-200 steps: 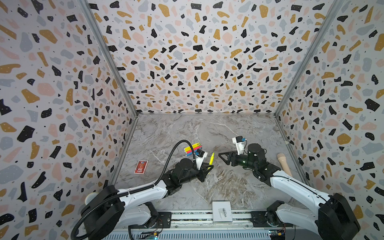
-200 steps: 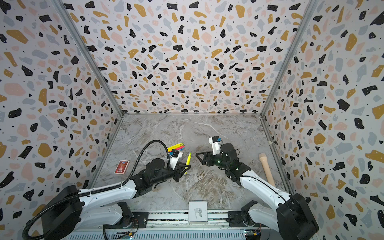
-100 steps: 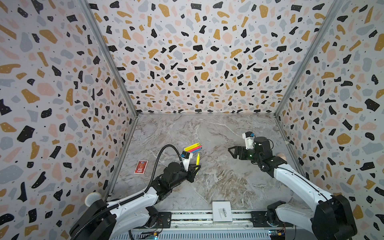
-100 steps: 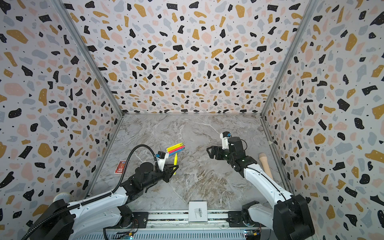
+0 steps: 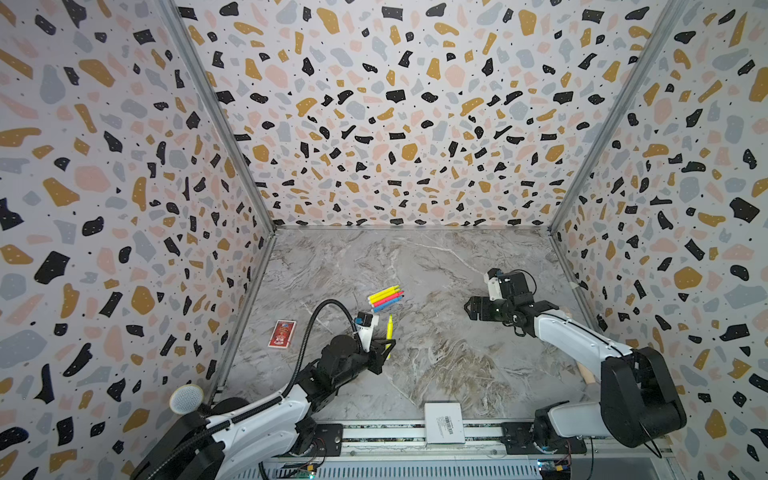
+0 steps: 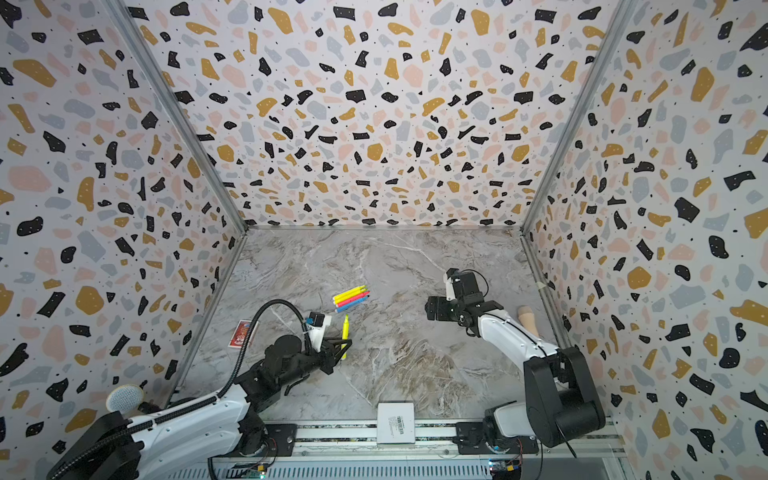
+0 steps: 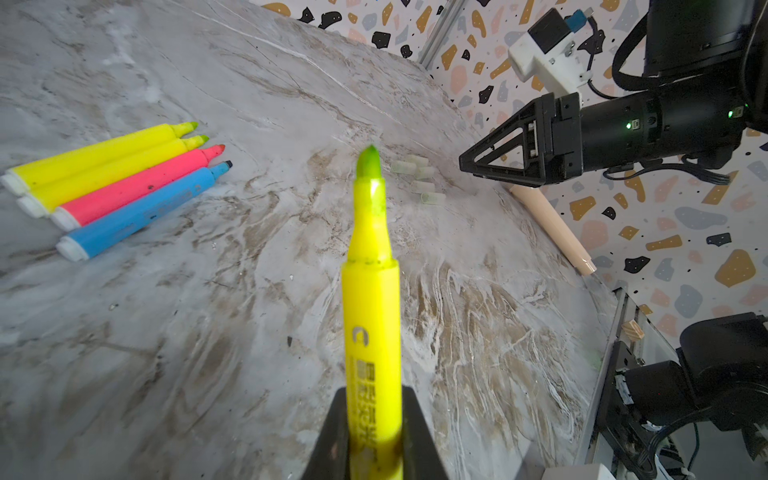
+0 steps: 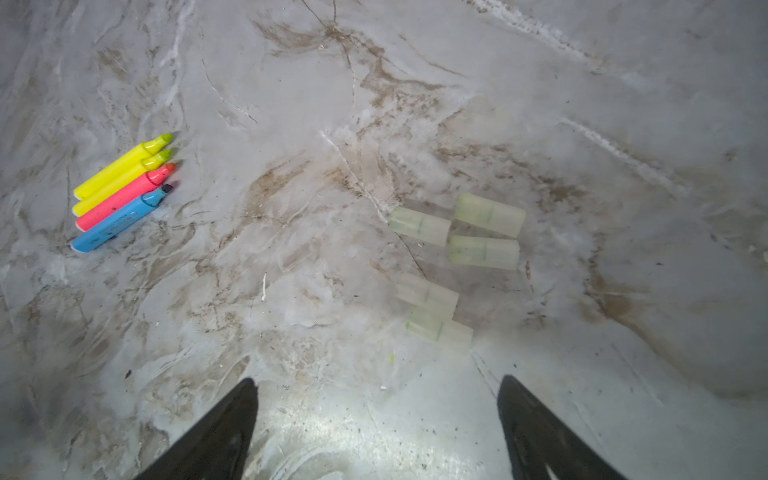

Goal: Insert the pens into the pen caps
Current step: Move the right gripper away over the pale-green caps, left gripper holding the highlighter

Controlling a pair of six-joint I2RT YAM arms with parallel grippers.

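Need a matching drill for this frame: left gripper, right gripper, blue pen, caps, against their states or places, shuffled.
Things:
1. left gripper
2. right gripper
3. blue pen
4. caps

States or places:
a. open, holding nothing
b. clear, lying loose, none on a pen
c. shut on the yellow pen
d. lying uncapped beside the pink pen

Pairs: 1-c, 2-a, 3-d, 4-b
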